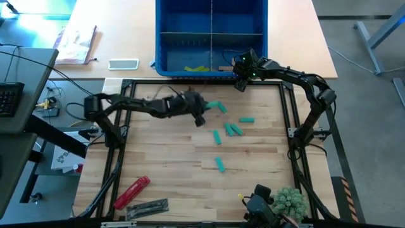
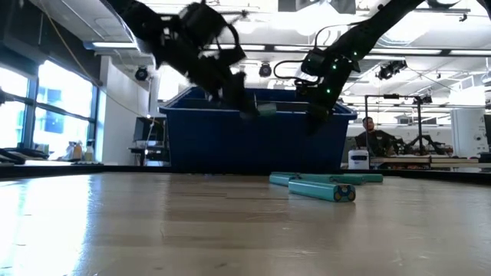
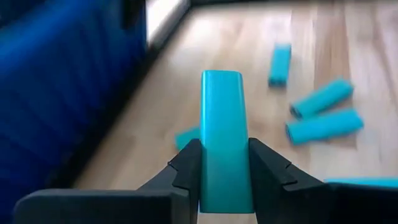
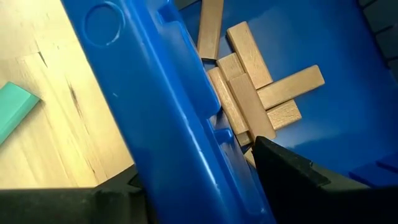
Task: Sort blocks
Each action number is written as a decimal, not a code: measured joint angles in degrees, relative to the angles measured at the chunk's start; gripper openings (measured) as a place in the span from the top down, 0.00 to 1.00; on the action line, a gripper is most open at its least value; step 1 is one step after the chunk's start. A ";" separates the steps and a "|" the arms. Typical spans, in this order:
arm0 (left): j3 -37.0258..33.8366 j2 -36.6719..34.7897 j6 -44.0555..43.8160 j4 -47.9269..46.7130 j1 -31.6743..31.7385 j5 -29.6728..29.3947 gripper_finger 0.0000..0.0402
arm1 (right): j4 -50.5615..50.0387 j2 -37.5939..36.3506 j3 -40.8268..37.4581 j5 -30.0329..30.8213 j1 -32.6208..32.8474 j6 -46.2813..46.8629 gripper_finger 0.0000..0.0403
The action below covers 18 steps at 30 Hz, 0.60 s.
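at the near edge of the surface (image 1: 164, 161) lies a red cylindrical tool (image 1: 131, 192) toward the near left corner, with a flat grey piece (image 1: 147, 206) just beside it; a green tufted thing (image 1: 290, 201) sits at the near right corner. a little farther in, one teal block (image 1: 220, 165) lies alone near the middle. beyond it a loose group of teal blocks (image 1: 235, 129) is scattered, well apart from the tool, some just beside each other; from table height several of them (image 2: 321, 188) show mostly side-on in front of the bin.

the left gripper (image 1: 200, 118) hangs over the middle of the surface, just short of the far edge, clenched on a teal block (image 3: 225, 146); in the wrist view the block stands upright between the two dark fingers (image 3: 186, 167) and sticks out well past them. from table height it is lifted clear of the wood, in front of the blue wall.

at the far edge stands the blue bin (image 1: 166, 38), split into compartments. the right gripper (image 1: 242, 81) hovers over the bin's near rim (image 4: 163, 112), its jaws spread and holding nothing, one on each side of the rim. right beneath it, inside the near right compartment, tan wooden blocks (image 4: 252, 81) lie piled crosswise, touching one another. lime yellow-green blocks (image 1: 197, 68) lie in the near left compartment.

beyond the surface, a person (image 2: 371, 132) sits in the room behind.
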 joint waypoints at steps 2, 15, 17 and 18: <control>0.13 -2.73 0.09 0.40 2.98 3.00 0.84 | 0.00 0.00 0.00 0.01 0.00 0.00 0.52; 11.68 -7.35 -2.92 -1.65 23.43 -0.80 0.84 | 0.07 0.00 0.00 0.12 0.02 0.02 0.52; 14.77 -6.43 -3.90 -1.17 26.04 -1.06 0.84 | 0.09 0.00 0.00 0.20 0.02 0.00 0.52; 16.29 -5.93 -4.19 -0.62 27.26 -1.24 0.84 | 0.10 0.00 0.00 0.19 0.02 0.00 0.52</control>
